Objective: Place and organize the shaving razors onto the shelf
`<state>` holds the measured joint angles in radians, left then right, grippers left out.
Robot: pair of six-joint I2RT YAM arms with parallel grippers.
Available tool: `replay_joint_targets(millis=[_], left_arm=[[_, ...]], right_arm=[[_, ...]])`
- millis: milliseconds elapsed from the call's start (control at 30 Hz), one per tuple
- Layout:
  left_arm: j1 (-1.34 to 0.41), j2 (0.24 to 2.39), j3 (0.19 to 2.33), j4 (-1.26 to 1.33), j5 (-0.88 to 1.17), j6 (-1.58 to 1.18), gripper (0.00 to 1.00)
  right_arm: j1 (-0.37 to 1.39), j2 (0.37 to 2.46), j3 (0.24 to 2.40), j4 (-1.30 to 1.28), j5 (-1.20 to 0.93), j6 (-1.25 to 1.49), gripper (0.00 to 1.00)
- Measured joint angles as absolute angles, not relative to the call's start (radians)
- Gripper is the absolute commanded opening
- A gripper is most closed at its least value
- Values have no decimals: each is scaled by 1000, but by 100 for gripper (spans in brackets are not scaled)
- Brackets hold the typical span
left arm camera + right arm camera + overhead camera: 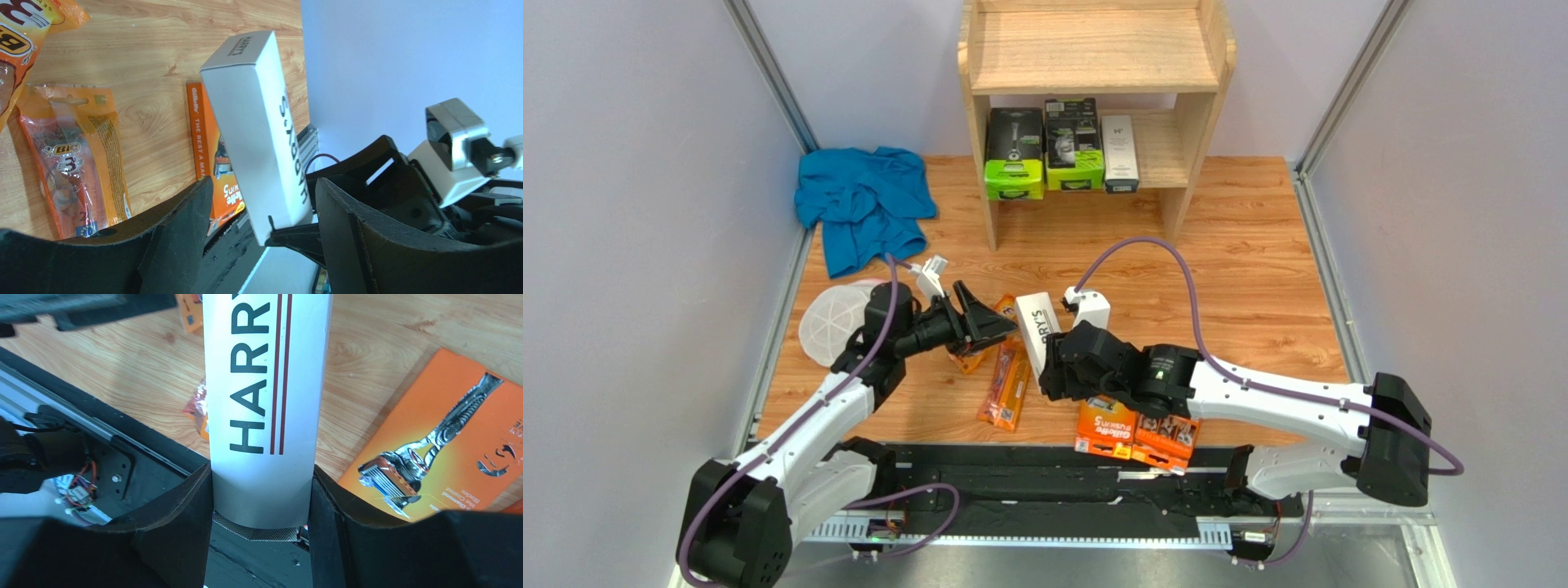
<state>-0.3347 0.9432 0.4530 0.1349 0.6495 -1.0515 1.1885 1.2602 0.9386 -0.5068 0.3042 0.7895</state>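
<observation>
Forearm leftward, right end effector (261, 481) tight around HARRY'S box (264, 386).

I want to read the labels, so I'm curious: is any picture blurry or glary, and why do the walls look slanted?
Top external: even soft light, faint shadows; the walls splay, likely wide-lens distortion. Left wrist: white HARRY'S box sharp, left claw dark up close. Right wrist: lettering crisp, no glare; right claw nearly black.
</observation>
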Motion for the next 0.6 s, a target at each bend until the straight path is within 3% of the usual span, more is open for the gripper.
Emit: replay_joint_targets(millis=[600], left_arm=[[-333, 963, 451, 215, 659, -1087, 69]], right_arm=[[1237, 1314, 1033, -508, 287, 785, 28]])
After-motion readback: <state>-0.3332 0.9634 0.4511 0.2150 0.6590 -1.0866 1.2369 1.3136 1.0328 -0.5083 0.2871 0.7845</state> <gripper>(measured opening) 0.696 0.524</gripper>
